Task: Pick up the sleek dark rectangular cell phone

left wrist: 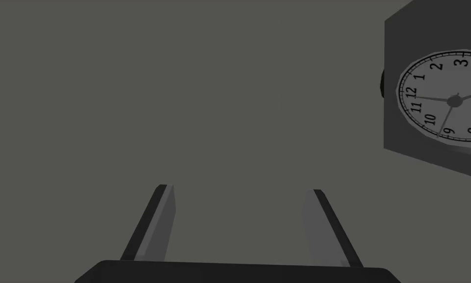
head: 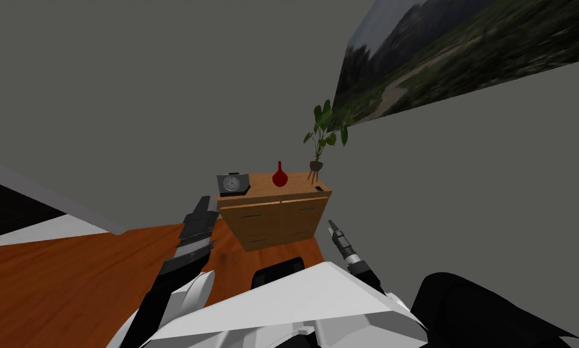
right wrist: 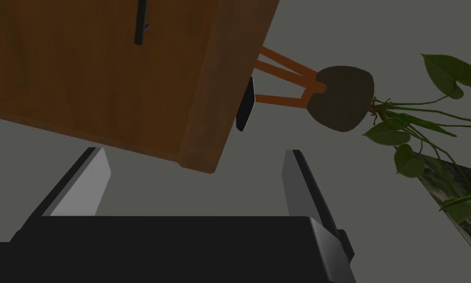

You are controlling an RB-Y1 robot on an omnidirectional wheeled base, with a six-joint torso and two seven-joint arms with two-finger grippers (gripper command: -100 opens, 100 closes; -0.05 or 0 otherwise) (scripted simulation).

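Note:
The dark flat cell phone (head: 319, 189) lies on the right front corner of the wooden cabinet (head: 276, 220). In the right wrist view the phone (right wrist: 245, 105) shows edge-on as a thin black slab past the cabinet's corner (right wrist: 106, 83), next to the plant's pot. My right gripper (head: 331, 224) (right wrist: 195, 151) is open and empty, below and in front of that corner, apart from the phone. My left gripper (head: 204, 202) (left wrist: 240, 189) is open too, held left of the cabinet near the clock (left wrist: 445, 103).
On the cabinet top stand a grey clock (head: 232, 183), a red vase (head: 279, 176) and a potted plant (head: 321, 136) on orange legs (right wrist: 283, 81), close behind the phone. Grey walls rise behind and to the right. The floor (head: 70, 272) is reddish wood.

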